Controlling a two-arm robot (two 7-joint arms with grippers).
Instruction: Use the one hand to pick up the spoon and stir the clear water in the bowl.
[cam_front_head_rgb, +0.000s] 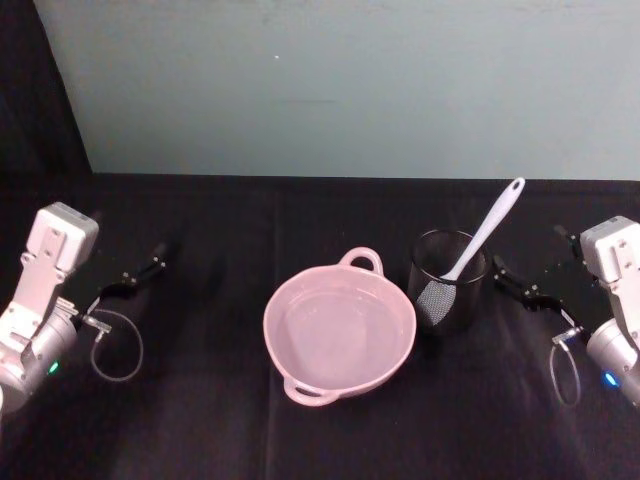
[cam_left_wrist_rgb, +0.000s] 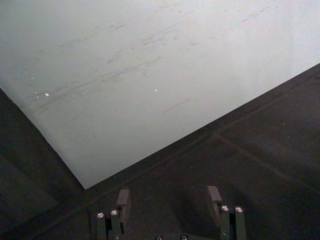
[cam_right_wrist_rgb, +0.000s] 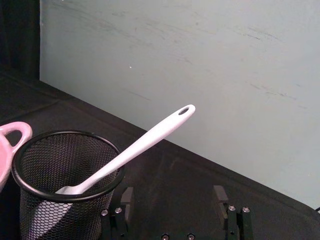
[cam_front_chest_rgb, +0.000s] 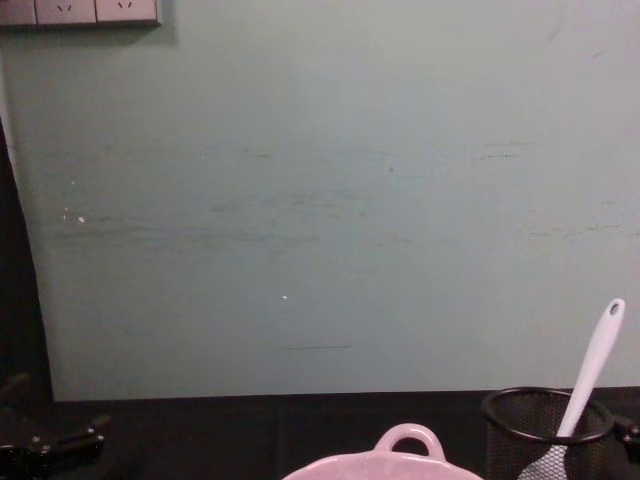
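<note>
Spoon leans in mesh cup; bowl holds water.

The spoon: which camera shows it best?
The head view: the whole spoon shows from above, blade down in the black mesh cup beside the bowl. The right wrist view shows its handle close, blade behind mesh. The chest view catches it at the corner. The left wrist view faces the wall.

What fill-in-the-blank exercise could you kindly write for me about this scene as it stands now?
The spoon stands in the mesh cup on the robot's ____ side of the bowl.
The bowl's rim carries ____ looped handles.
The left gripper and right gripper both have their fingers ____, holding nothing.
Missing words: right; two; open.
</note>
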